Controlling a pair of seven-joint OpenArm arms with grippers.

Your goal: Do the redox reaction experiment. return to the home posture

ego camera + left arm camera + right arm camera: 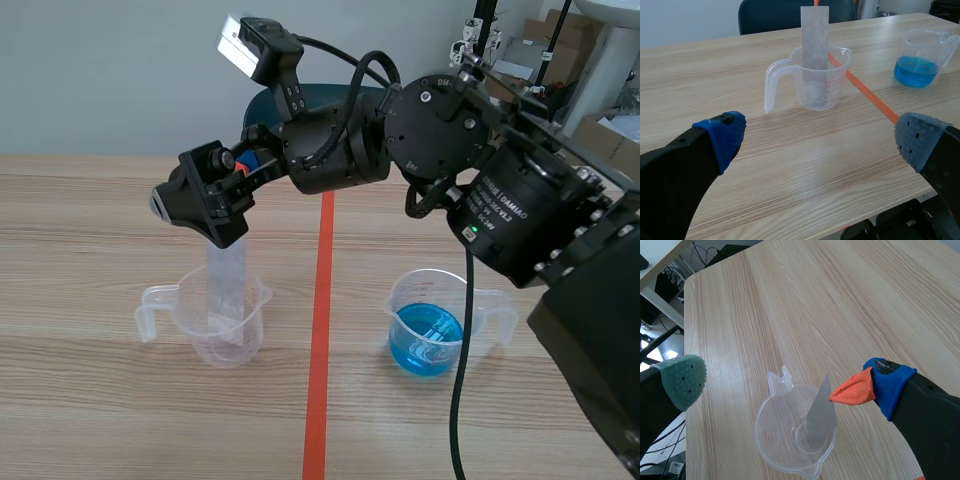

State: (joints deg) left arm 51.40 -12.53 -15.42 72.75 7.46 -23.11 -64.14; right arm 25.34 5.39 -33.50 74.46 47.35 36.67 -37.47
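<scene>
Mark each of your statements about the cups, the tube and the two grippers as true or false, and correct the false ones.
1. The tube stands in the clear cup. True.
2. The cup with blue liquid lies on its side. False: it stands upright.
3. The right gripper is open above the clear cup. True.
4. The left gripper holds the cup with blue liquid. False: it is open and holds nothing.
5. Both cups stand on the same side of the tape line. False: one stands on each side.
</scene>
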